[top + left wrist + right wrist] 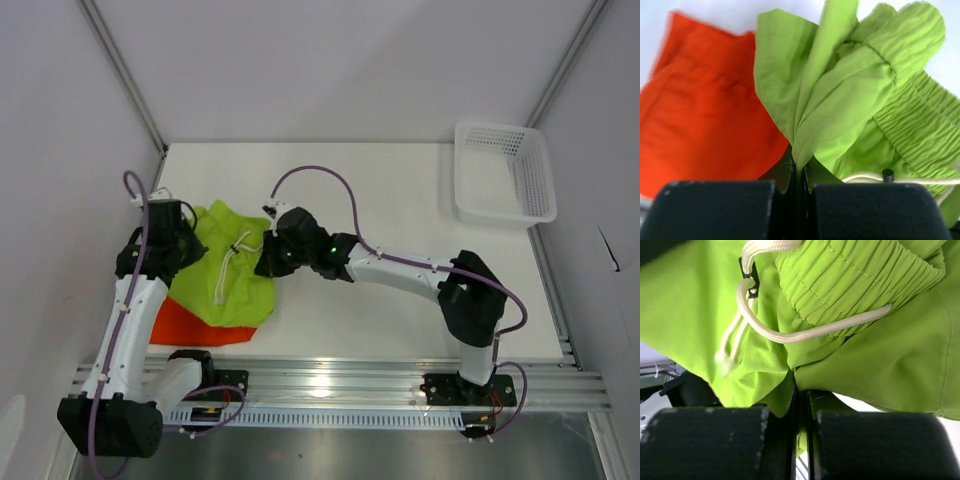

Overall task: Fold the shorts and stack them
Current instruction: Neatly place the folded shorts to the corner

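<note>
Lime green shorts point(228, 275), left tabletop point(400, 185), atop orange-red shorts point(195, 326): left gripper point(799, 170) and right gripper point(799, 385) each clamped tight on its fabric.

Bright even light (soft shadows), foreground blurred

Lime green shorts point(840, 100): thin matt woven cloth, smooth on the panels, tightly ribbed at the gathered waistband. Orange-red shorts point(700, 115): matt cloth, softly creased. Drawstring point(805, 332): off-white braided cord, coarse, frayed at the end. Basket point(505, 170): white plastic mesh. Table point(400, 200): smooth matt white surface. Rail point(350, 385): bare brushed metal, reflective. Fingers point(715, 210) of the left gripper point(799, 172): matt black; fingers point(885, 445) of the right gripper point(801, 400): likewise, faintly speckled.
</note>
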Controlling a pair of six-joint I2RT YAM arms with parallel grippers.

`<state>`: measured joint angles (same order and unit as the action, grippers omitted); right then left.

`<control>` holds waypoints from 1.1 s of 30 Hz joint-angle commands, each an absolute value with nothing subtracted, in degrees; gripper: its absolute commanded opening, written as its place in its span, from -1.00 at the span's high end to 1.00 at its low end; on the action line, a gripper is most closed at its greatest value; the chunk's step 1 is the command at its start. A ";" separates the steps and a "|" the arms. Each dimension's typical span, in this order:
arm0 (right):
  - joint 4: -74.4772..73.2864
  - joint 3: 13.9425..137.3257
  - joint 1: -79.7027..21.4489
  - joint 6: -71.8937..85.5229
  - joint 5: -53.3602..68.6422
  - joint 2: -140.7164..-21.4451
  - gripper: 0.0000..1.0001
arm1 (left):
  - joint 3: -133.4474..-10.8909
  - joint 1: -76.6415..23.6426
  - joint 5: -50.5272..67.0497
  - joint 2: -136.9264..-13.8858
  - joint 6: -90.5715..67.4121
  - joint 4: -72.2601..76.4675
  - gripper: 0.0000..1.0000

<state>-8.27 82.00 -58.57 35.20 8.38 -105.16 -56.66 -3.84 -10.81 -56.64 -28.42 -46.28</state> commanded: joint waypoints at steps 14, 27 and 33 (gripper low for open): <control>-5.62 102.90 -63.81 33.22 10.63 -122.42 1.00 | -54.14 25.22 -0.44 -53.60 -18.28 -47.90 1.00; -5.54 104.95 -63.20 34.89 14.76 -127.79 1.00 | -49.75 34.72 10.02 -58.97 -18.72 -46.32 0.95; -2.02 101.25 -61.61 38.49 19.06 -129.72 1.00 | -49.92 35.41 9.67 -62.75 -19.07 -46.41 0.79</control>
